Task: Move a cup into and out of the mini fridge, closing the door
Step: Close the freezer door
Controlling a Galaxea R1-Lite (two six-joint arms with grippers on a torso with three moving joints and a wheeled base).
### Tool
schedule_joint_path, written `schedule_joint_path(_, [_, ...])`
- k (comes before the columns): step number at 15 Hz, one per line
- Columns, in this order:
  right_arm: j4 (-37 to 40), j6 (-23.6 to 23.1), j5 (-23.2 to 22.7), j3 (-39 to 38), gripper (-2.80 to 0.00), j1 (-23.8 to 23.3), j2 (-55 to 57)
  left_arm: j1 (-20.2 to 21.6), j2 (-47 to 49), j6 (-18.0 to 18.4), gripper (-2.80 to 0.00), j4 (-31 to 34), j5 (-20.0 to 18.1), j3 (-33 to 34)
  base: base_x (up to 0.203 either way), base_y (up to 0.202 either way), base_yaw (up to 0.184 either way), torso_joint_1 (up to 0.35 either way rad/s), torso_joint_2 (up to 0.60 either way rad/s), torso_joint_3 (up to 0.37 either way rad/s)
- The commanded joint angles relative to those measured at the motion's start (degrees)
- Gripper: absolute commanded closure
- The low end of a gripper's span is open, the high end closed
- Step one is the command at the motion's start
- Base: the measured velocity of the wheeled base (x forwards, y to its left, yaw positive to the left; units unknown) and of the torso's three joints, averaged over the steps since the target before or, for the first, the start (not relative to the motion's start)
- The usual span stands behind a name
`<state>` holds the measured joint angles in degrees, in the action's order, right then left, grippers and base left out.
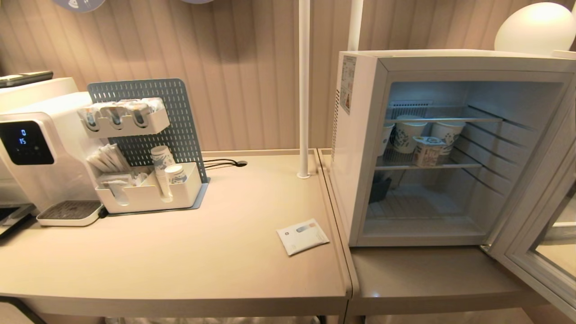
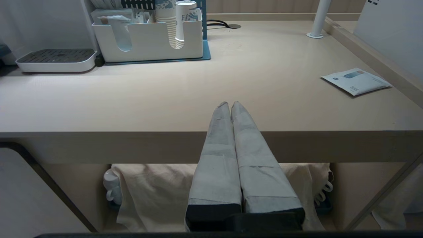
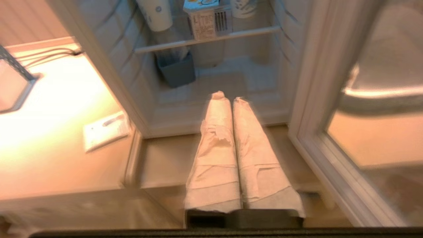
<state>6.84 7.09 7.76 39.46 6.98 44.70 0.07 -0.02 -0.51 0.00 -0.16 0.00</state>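
On the right of the desk (image 1: 225, 252), a smooth tan slab, stands the mini fridge (image 1: 360, 148), a boxy white cabinet with thin clear shelves. Its door (image 1: 540, 243), a pale frame around a glass pane, is swung wide open to the right. The cup (image 1: 426, 151), small, squat and white with a sealed top, sits at the front edge of the middle shelf, inside the fridge. Just behind it stand taller paper cups (image 1: 407, 135) with blue print. A dark box (image 1: 380, 188) rests low in the left of the cabinet.

The right tool (image 3: 227, 96), two tapered fingers wrapped in pale cloth-like tape, is pressed together and holds nothing. It hangs in front of the open fridge, below the level of the shelf with the cup and apart from it. The left tool (image 2: 230, 104), wrapped the same way, is also pressed together and empty, parked at the near edge of the desk.

A flat white packet (image 1: 302, 236) lies on the desk just left of the fridge. At the far left are a white drinks machine (image 1: 40, 148) with a dark display and a white organiser tray (image 1: 148, 193) against a grey-blue perforated panel, with stacked paper cups in it.
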Motion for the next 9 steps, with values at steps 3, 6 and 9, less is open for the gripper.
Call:
schedule_joint_path(3, [31.15,2.13,0.4,9.44,0.0,-7.06,-23.12,0.01,0.02,-0.02,0.0,0.0,-0.02,0.09,0.0,0.0,0.0,0.0,0.0,0.0])
schedule_joint_path(6, [36.24,1.2,0.14,10.01,0.0,-8.19,-33.18,0.01,0.02,-0.02,0.0,0.0,-0.02,0.09,0.0,0.0,0.0,0.0,0.0,0.0])
schedule_joint_path(9, [35.81,-1.38,-0.66,5.8,0.0,-7.38,-43.8,0.01,0.02,-0.02,0.0,0.0,-0.02,0.01,0.0,0.0,0.0,0.0,0.0,0.0])
